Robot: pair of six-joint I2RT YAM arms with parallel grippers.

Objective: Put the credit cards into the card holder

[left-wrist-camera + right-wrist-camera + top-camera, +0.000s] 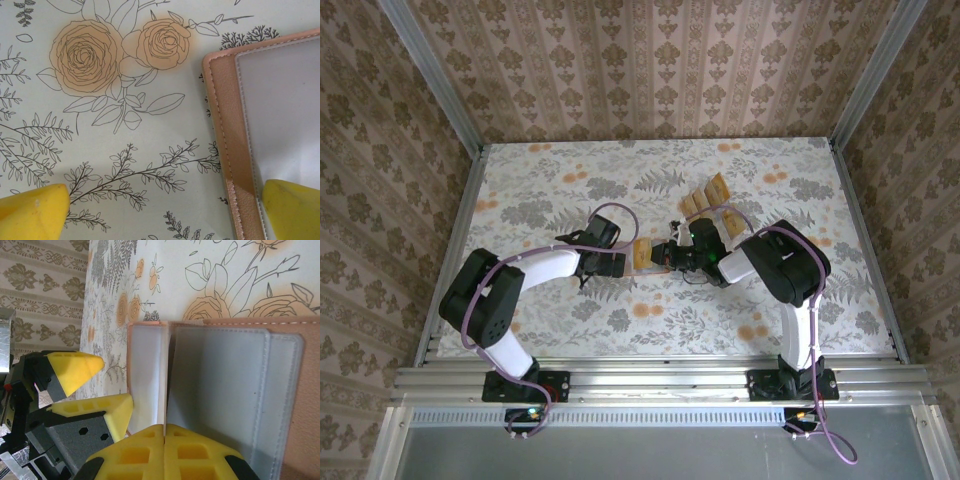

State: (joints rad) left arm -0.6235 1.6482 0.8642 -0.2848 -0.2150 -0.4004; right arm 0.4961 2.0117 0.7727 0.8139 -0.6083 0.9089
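Where the two arms meet: the card holder [220, 385] lies open and flat near the middle of the bench [550, 190]
Holder, make: salmon-pink leather-like cover with rounded corners and a pale stitched border; inside are smooth greyish pocket panels with a slight sheen
Left end effector [162, 215]: spread wide and holding nothing; its tips are blunt yellow wedges, one over bare cloth, the other over the holder's grey inner face, so they straddle the stitched edge
Right end effector [164, 437]: yellow blocks with square recesses, pressed together at the holder's near edge, in line with its inner fold; I cannot tell whether a leaf is nipped between them
Credit cards [705, 195]: small tan-orange rectangles standing on edge in a short slanted row, farther back on the bench, apart from the holder
Bench cover: pale cloth printed with line-drawn roses, ferns and orange blooms
Around: damask-patterned walls [650, 60] on three sides; purple cables [610, 212] loop over both arms
In the way: the right wrist sits between cards and holder
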